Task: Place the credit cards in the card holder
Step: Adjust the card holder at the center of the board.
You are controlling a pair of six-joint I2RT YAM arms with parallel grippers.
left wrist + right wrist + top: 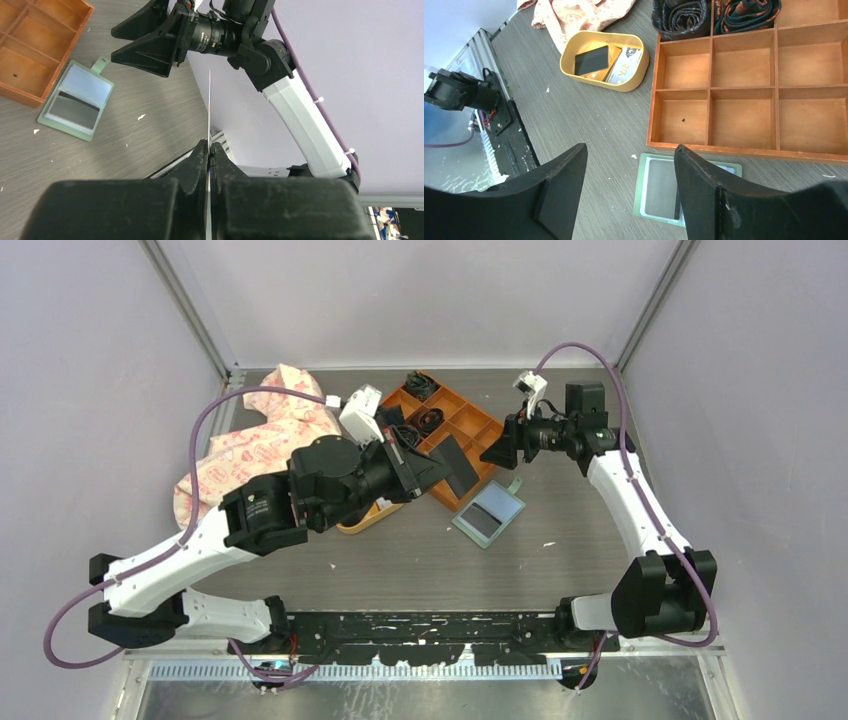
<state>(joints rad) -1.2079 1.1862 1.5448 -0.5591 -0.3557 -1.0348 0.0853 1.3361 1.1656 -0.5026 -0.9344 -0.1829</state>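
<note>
Though hidden overhead, cards (592,60) in yellow dish (629,80), right wrist

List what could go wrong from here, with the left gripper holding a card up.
1. The left gripper pinches the black card by one edge only, so it may twist or slip if the open right gripper takes it.
2. The card holder lies unheld on the table beside the orange tray. Pushing a card in could slide it.
</note>
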